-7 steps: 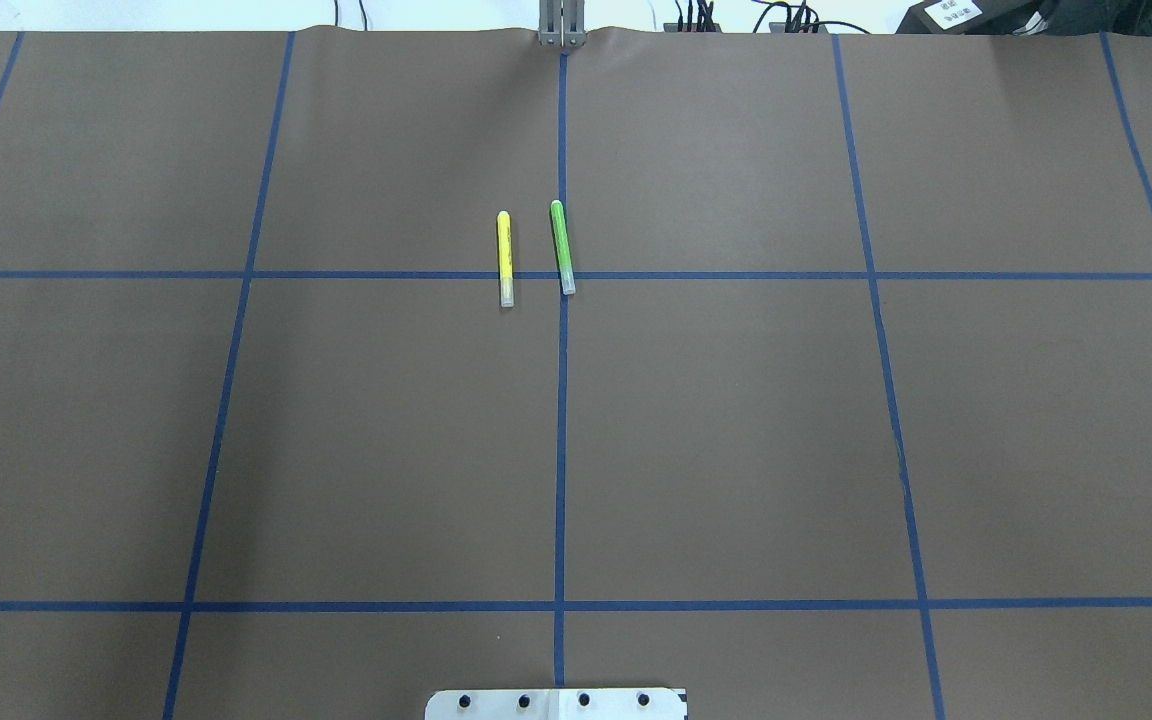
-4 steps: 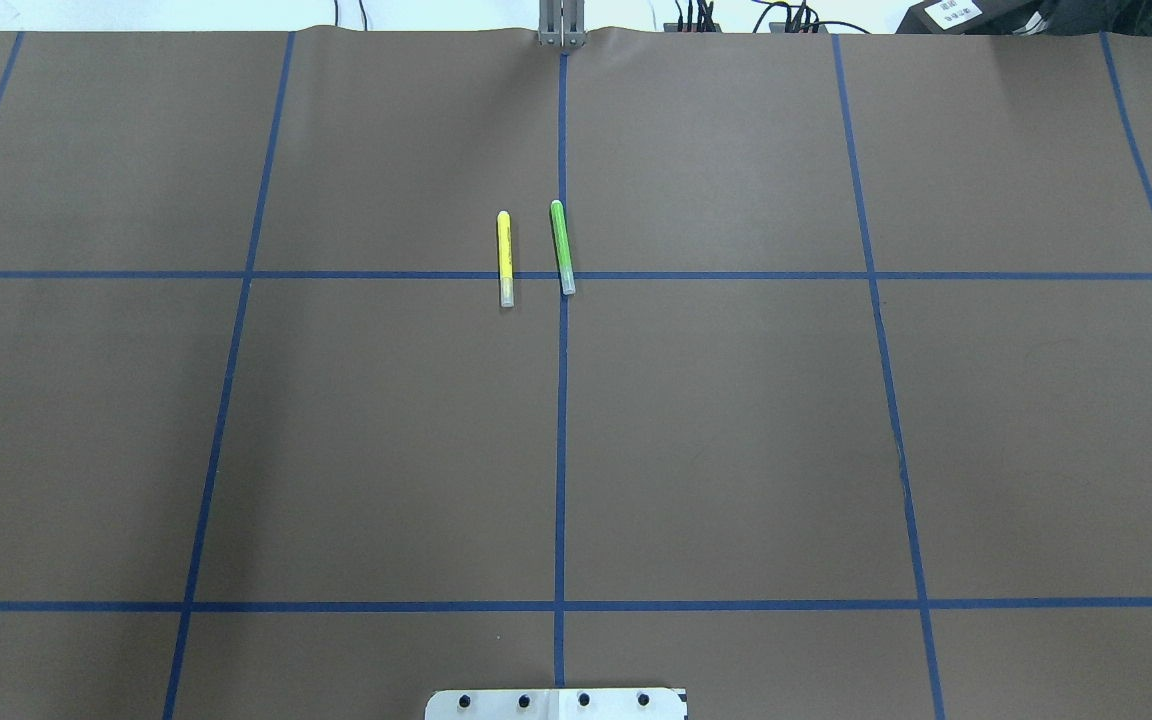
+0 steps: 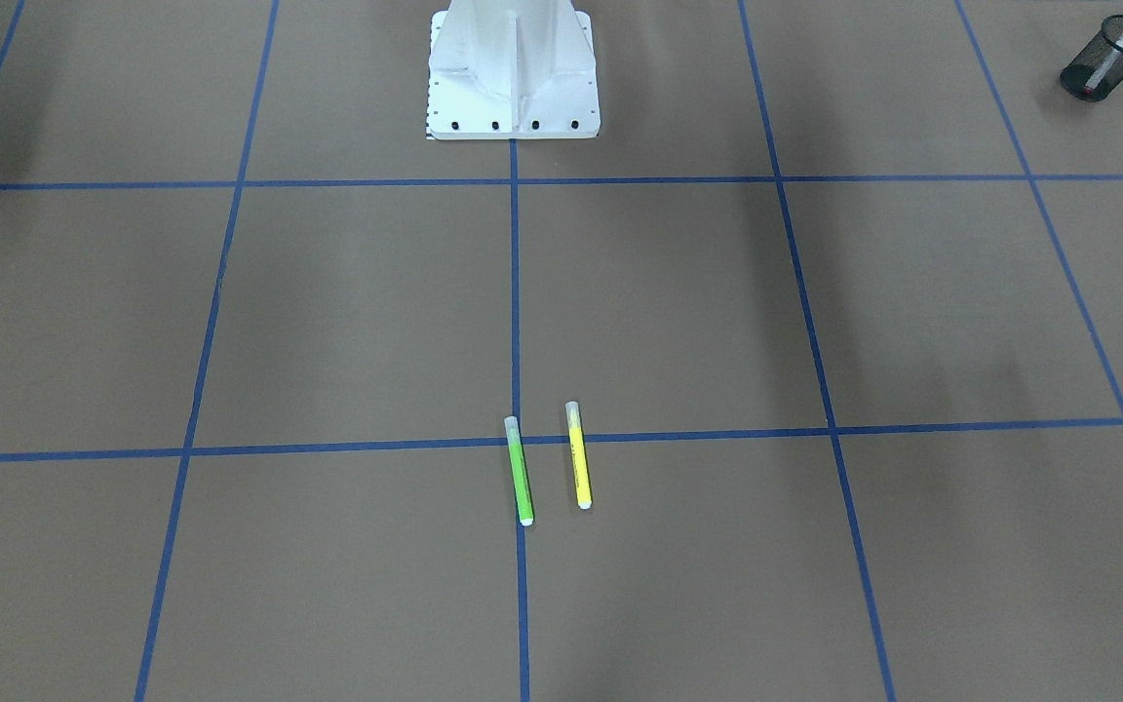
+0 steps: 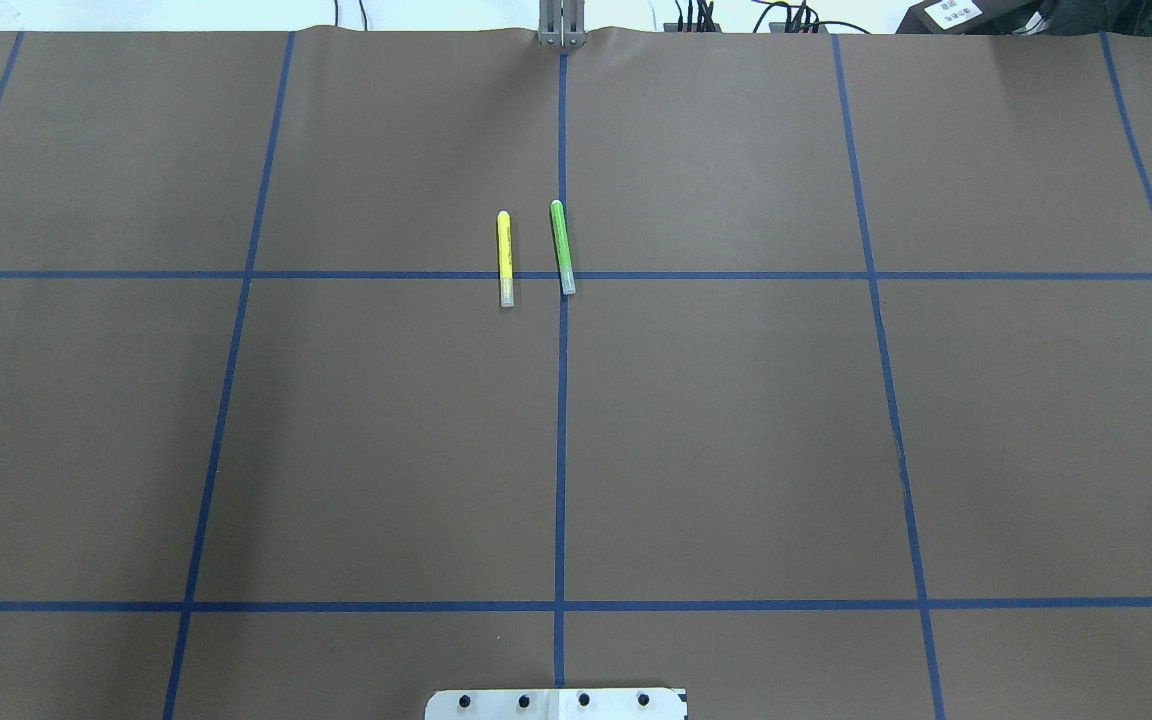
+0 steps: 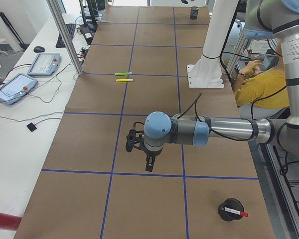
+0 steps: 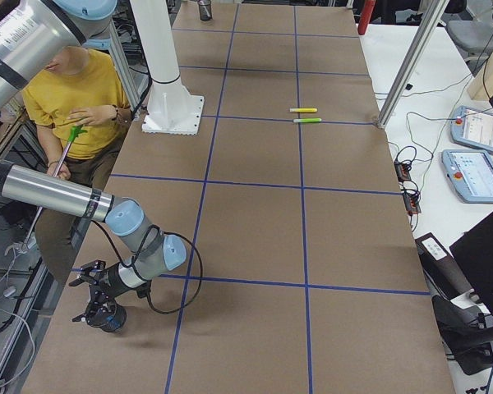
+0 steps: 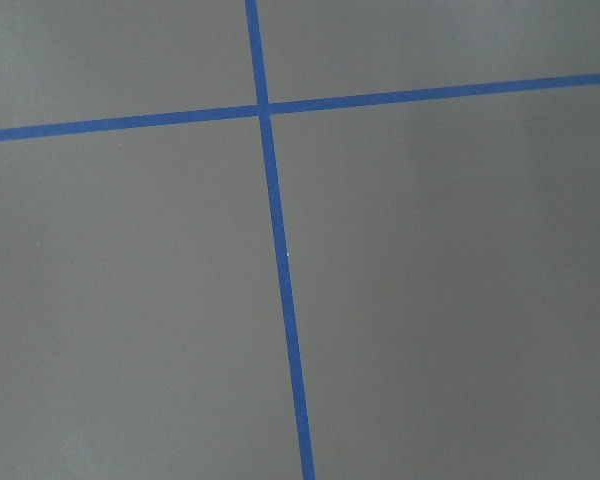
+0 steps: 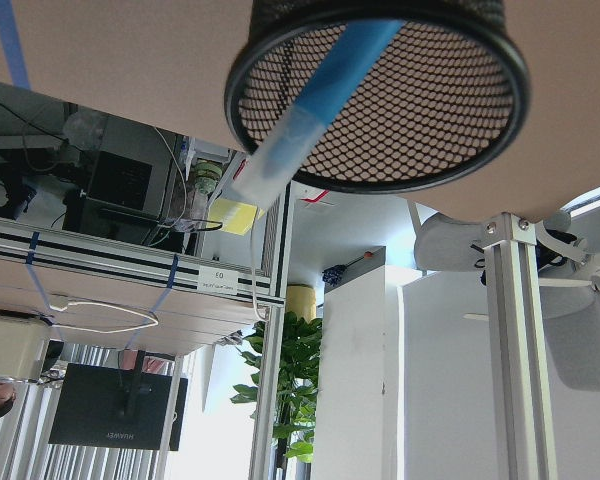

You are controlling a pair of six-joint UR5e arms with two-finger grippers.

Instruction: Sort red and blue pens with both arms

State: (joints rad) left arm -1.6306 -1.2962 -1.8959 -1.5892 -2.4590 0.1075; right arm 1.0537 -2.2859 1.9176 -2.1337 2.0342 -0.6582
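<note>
obstacles: yellow marker (image 4: 505, 258), green marker (image 4: 562, 247) — side by side, gap between | pedestal (image 3: 513, 68) well apart

Blue tape (image 4: 560, 440) grids the brown table (image 4: 736, 420); green marker (image 4: 562, 247), yellow marker (image 4: 505, 258), apparently blue pen (image 8: 320, 90).

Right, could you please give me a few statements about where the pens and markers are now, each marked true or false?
1. The blue pen sits inside a black mesh cup. True.
2. The red pen lies loose beside the green marker. False: it is in a second mesh cup, far from the markers.
3. The green marker and the yellow marker lie side by side, not touching, on the table. True.
4. The left gripper holds the yellow marker. False: that marker lies on the table, and the gripper hangs over bare table well away from it.
</note>
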